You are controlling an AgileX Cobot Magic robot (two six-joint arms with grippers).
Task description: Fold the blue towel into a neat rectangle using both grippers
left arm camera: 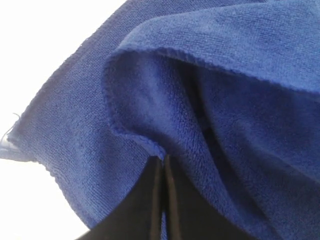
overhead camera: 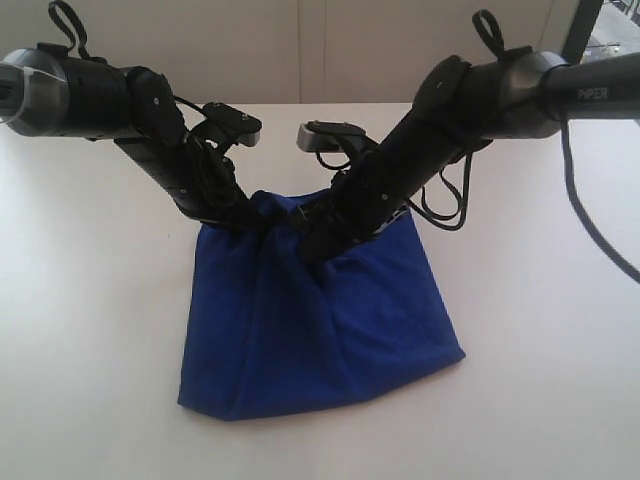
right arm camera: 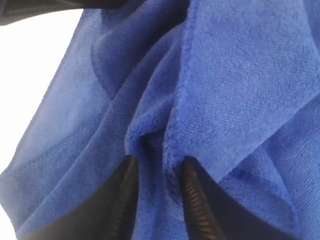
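The blue towel [overhead camera: 320, 330] lies doubled over on the white table, its far edge bunched and lifted where both arms meet it. My left gripper [overhead camera: 238, 222] is at the far left of that edge. In the left wrist view its jaws [left arm camera: 162, 159] are pressed together on a hemmed edge of the towel [left arm camera: 240, 60]. My right gripper [overhead camera: 312, 245] reaches into the bunched middle of the far edge. In the right wrist view its gripper [right arm camera: 157, 162] stands with its jaws apart, and a loose fold of the towel [right arm camera: 250, 75] lies between them unpinched.
The white table [overhead camera: 90, 350] stretches out on all sides of the towel. Black cables [overhead camera: 450, 205] loop down from the right arm beside the towel's far right corner. A pale wall stands behind the table.
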